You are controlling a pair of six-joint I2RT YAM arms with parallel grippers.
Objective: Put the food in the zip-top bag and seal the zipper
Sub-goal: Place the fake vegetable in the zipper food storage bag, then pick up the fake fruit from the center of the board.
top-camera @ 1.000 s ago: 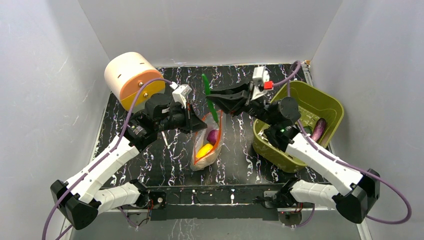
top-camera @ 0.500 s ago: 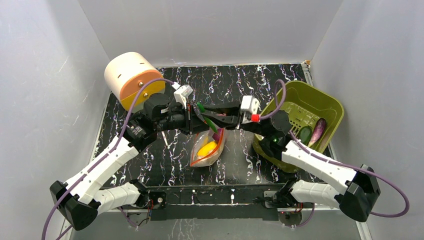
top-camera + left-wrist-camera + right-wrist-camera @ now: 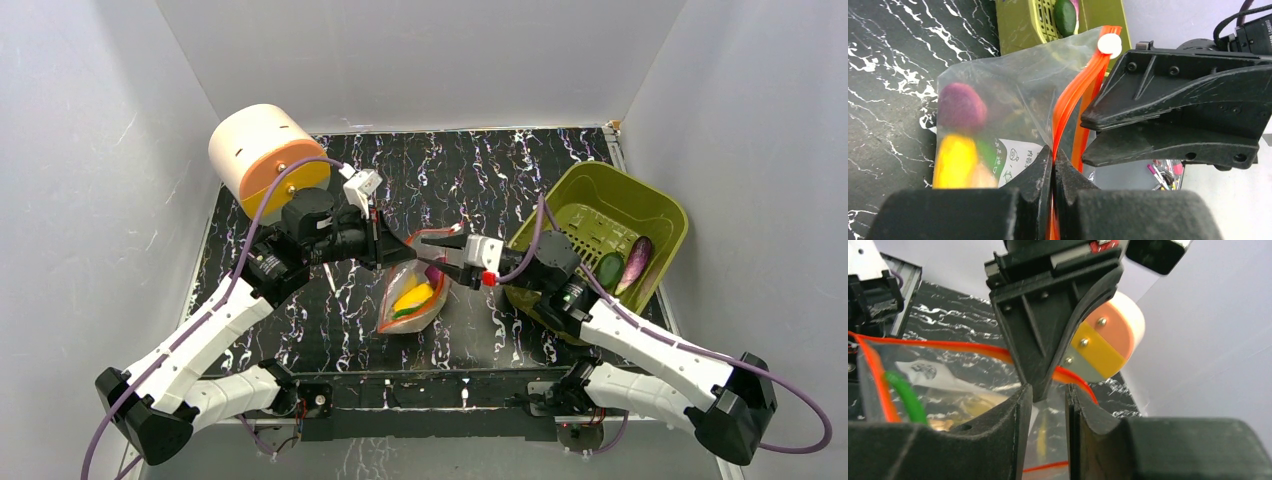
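Note:
The clear zip-top bag (image 3: 410, 300) lies mid-table with its mouth held up. My left gripper (image 3: 390, 246) is shut on the orange-red zipper (image 3: 1074, 95) at one lip of the mouth. My right gripper (image 3: 420, 247) stands open at the mouth, facing the left fingers (image 3: 1048, 335), with nothing gripped. Inside the bag are food pieces: a yellow oval (image 3: 955, 161), a pink-purple round piece (image 3: 961, 106) and a green piece (image 3: 904, 394). A dark purple eggplant (image 3: 637, 262) and another green piece (image 3: 609, 268) lie in the basket.
An olive-green slotted basket (image 3: 590, 195) stands at the right, close to my right arm. A cream and orange cylinder (image 3: 262, 158) sits at the back left. White walls close in the black marbled table (image 3: 300, 320) on three sides.
My right gripper came down from the back with a long green piece to the bag's mouth and its jaws have spread. The green piece now lies in the bag. The left gripper kept hold.

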